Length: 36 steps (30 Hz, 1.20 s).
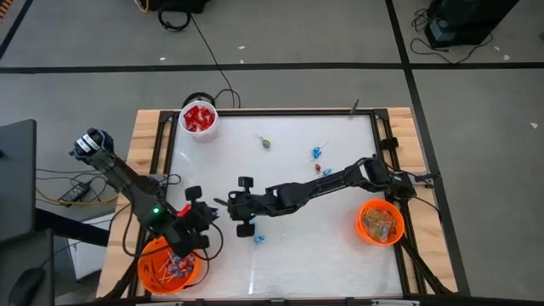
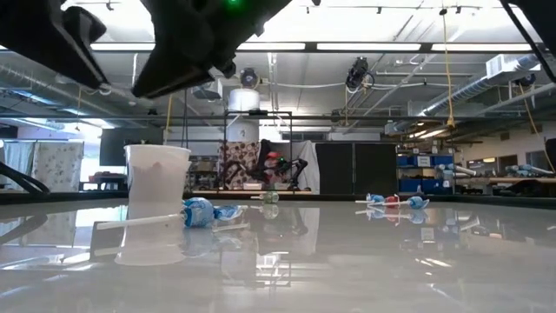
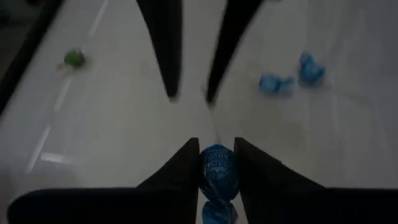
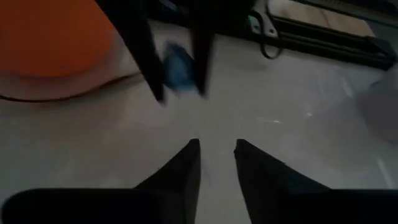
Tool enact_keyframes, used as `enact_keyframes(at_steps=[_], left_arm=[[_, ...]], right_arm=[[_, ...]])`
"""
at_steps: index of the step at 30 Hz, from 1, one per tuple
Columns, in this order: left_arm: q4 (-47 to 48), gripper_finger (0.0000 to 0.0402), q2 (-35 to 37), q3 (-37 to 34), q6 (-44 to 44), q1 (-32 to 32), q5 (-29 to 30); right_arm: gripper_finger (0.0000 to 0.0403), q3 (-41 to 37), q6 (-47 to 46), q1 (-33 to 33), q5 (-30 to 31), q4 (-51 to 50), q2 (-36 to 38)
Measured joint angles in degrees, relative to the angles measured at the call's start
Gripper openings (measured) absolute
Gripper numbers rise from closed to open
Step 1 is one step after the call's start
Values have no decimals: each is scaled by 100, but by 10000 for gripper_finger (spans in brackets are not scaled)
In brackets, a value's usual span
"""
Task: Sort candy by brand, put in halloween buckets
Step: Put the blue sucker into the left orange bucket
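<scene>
One blue lollipop (image 3: 217, 177) sits pinched between the left gripper (image 3: 216, 163) fingers, facing the right gripper (image 4: 216, 155), whose fingers are parted with nothing between them, an orange bucket (image 4: 53, 40) just past the pair and two more blue candies (image 3: 289, 78) farther off.

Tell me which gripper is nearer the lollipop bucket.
Left. The left gripper, holding a blue lollipop, hangs just beside the bucket; the right gripper faces it, farther from that bucket.
</scene>
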<state>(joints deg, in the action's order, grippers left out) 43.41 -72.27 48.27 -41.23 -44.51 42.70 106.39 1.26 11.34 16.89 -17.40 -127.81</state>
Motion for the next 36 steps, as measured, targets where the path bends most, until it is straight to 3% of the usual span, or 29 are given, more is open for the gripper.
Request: enact_keyframes(at_steps=[3, 6, 9, 11, 14, 19, 26, 31, 36], left_arm=[[827, 92, -2, 353, -415, -24, -323], [1603, 92, 0, 798, -749, -25, -869], [2042, 92, 0, 1257, -1030, -24, -1716], [2184, 95, 0, 1523, -1110, -25, -2359], [2228, 100, 0, 1926, -1043, -26, -2872], [2241, 102, 0, 2643, -1050, -82, -3249], [2248, 103, -1, 3080, -1915, -595, -3965], [2224, 103, -144, 2923, -2707, -1178, -4028], [1845, 103, -370, 2676, -3005, -1597, -4141]], right_arm=[[134, 2, 26, -78, 224, -206, 0], [153, 2, 25, -220, 952, -611, 0], [165, 2, -104, -551, 1721, -1076, -18], [169, 2, -213, -845, 1810, -1351, -28], [169, 2, -484, -1364, 1362, -1653, -33], [172, 2, -824, -2209, 320, -1822, -35], [204, -195, -866, -2964, -879, -1893, -40], [248, -819, -878, -3163, -896, -1491, -46], [281, -1038, -876, -3190, -448, -1333, -34]])
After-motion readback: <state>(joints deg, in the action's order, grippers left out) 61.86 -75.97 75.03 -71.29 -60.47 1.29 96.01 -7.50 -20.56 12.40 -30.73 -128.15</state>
